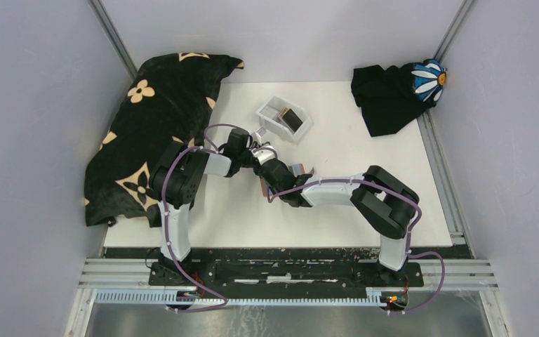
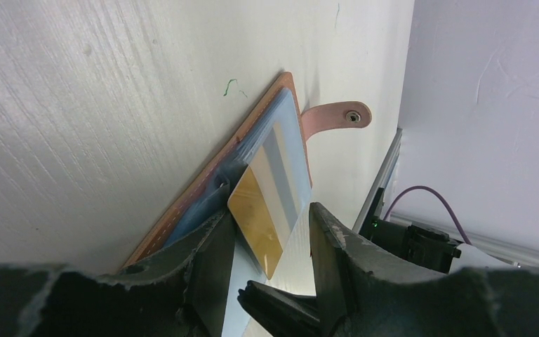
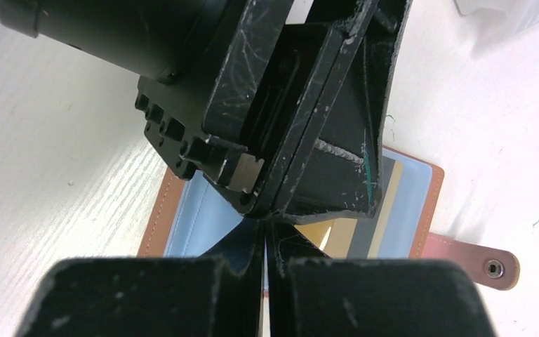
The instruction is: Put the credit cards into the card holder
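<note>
Leather, tan and stitched along its edge, frames the card holder [image 3: 196, 217], which lies open and flat on the white, grainy worktop [image 2: 112, 105]. Its inside is lined in smooth pale blue. A rounded leather tab [image 2: 326, 116] sticks out from one short end and carries a small round metal snap [image 2: 353, 116].

The left hand [image 2: 270, 210] is about half open. Its scuffed black fingers [image 2: 214, 260] clamp the two long edges of a gold-yellow card [image 2: 256, 210], a thin, glossy rectangle crossed by a grey stripe. The card is tilted, with its far end down against the blue lining and its near end raised between the fingers.

The right hand [image 3: 265, 235] is fully closed and grips nothing. Its flat black fingers are pressed together just beside the left hand and above the holder; whether their tips touch the lining cannot be told.

Farther back on the worktop stands a small white rectangular plastic tray [image 1: 270, 112] with a dark card [image 1: 291, 117] in it. A soft black cushion with a gold flower print [image 1: 161, 105] lies at the left edge, and a crumpled black cloth with a daisy [image 1: 386, 95] lies in the far right corner.
</note>
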Available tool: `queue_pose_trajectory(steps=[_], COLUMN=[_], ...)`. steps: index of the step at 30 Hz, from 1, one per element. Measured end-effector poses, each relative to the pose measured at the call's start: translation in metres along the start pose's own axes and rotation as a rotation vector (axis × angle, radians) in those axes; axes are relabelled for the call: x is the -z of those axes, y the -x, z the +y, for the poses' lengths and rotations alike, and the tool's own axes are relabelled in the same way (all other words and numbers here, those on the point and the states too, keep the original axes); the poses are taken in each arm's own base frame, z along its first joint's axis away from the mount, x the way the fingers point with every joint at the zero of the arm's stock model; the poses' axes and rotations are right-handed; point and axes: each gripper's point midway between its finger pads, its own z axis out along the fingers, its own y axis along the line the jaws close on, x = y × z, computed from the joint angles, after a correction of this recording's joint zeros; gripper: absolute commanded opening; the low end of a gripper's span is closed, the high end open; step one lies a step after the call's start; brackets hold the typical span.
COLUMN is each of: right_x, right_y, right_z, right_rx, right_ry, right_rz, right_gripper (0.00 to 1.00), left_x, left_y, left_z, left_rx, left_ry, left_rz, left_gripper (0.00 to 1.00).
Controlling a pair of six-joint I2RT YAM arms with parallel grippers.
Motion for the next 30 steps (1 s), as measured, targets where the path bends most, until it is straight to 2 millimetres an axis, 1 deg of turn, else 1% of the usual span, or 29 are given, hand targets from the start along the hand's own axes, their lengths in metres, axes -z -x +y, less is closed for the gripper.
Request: queue_pose_trajectory(steps=[7,16,30], right_x=[-0.008,-0.011,-0.012], right_y=[-0.013,-0.014,-0.018], right_z=[-0.004,-0.022,-0.03], right_rx=[0.005,-0.013,-0.026], right_ry=[-0.022,-0.083,-0.101], right_rz=[0.036,0.045,0.06], right_gripper=[0.01,0.01,0.01], left_x=[0.0,0.0,0.003], left_y=[0.0,0.0,0.002], left_z=[0.0,0.001,0.002], left_rx=[0.0,-0.002,0.002], left_ry=[0.0,-0.002,0.001], left_rz=[-0.001,-0.004,-0.042], left_gripper=[0.52,0.52,0.52])
